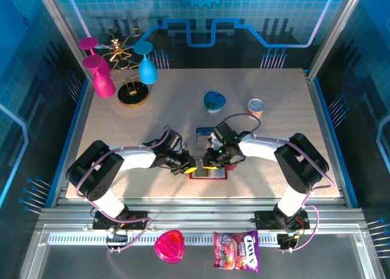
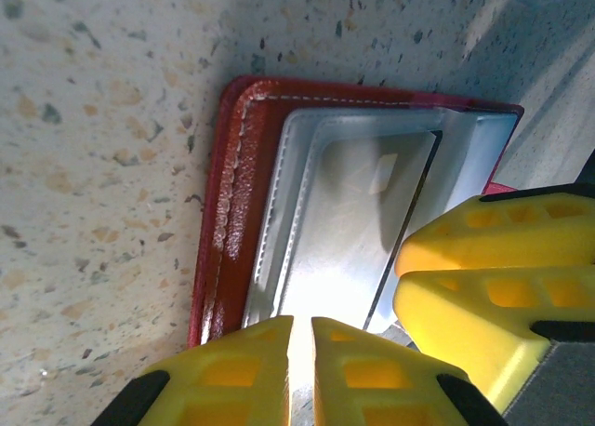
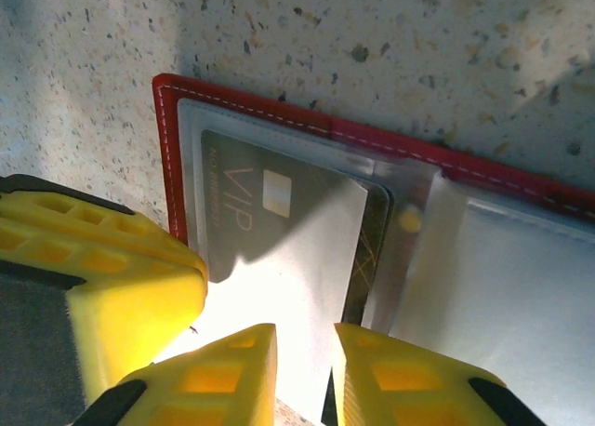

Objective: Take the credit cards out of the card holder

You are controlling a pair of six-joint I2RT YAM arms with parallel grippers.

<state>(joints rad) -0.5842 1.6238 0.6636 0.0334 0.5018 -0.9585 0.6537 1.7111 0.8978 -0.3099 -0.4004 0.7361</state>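
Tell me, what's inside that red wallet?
A grey card marked VIP sits in a clear pocket of the wallet. The right gripper covers its near end. The neighbouring pocket looks pale; whether more cards lie underneath cannot be seen.

"VIP" on the grey card [image 3: 279,221]; "FOX'S" on the candy bag [image 1: 236,251]

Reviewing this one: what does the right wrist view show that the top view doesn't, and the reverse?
Right wrist view: a grey card marked VIP, with a chip, inside a clear pocket, plus white stitching along the red card holder. Top view: a blue card lying on the table beyond the holder, a blue dish and a can farther back. Both: the open holder with the left gripper and right gripper close together over it.
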